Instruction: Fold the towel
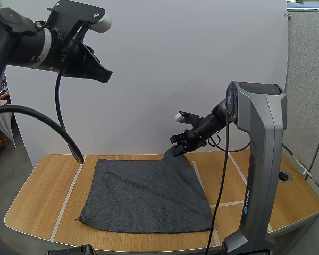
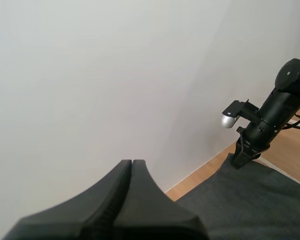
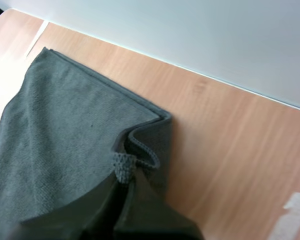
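Note:
A dark grey towel (image 1: pixel 146 194) lies spread flat on the wooden table (image 1: pixel 37 199). My right gripper (image 1: pixel 176 150) is shut on the towel's far right corner and lifts it slightly off the table. Seen from the right wrist, the towel (image 3: pixel 65 130) has its corner curled and pinched between the fingertips (image 3: pixel 124 175). My left gripper (image 1: pixel 101 74) hangs high above the table's left side, far from the towel. The left wrist view has its fingers (image 2: pixel 131 172) pressed together as one dark wedge, with the towel (image 2: pixel 250 200) and my right gripper (image 2: pixel 240 159) farther off.
Thin white tape lines (image 1: pixel 66 199) cross the table on either side of the towel. The right arm's grey base column (image 1: pixel 260 175) stands at the table's front right. A round hole (image 1: pixel 283 176) sits in the tabletop at the far right.

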You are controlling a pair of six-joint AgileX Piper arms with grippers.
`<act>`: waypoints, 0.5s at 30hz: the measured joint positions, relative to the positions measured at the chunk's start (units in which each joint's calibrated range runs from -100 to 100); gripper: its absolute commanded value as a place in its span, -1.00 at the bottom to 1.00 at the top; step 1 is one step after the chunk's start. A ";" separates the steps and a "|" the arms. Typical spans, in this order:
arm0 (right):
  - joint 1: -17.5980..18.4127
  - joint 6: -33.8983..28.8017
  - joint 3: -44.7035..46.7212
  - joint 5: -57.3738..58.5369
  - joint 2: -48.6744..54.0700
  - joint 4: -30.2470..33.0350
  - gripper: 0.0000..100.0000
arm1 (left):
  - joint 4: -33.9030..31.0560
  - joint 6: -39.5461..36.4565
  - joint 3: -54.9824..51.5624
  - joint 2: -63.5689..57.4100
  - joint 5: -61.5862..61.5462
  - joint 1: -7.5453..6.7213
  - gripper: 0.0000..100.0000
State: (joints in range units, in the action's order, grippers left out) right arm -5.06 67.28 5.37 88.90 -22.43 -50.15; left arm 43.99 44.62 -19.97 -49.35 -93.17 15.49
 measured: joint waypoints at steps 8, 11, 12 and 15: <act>1.82 1.31 0.00 1.22 0.87 0.00 -1.00 | 0.00 -0.07 0.00 0.01 0.00 0.00 -1.00; 2.39 2.03 0.00 2.21 0.99 -0.53 -1.00 | 0.00 -0.07 0.00 0.01 0.00 0.00 -1.00; 2.68 2.41 0.00 2.44 0.99 -0.90 -1.00 | 0.00 -0.07 0.00 0.01 0.00 0.00 -1.00; 4.00 3.81 0.00 2.60 0.99 -1.40 -1.00 | 0.00 -0.07 0.00 0.01 0.00 0.00 -1.00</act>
State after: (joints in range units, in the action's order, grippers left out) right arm -1.06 71.09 5.37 91.50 -21.44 -51.55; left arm 43.99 44.55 -19.97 -49.34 -93.17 15.49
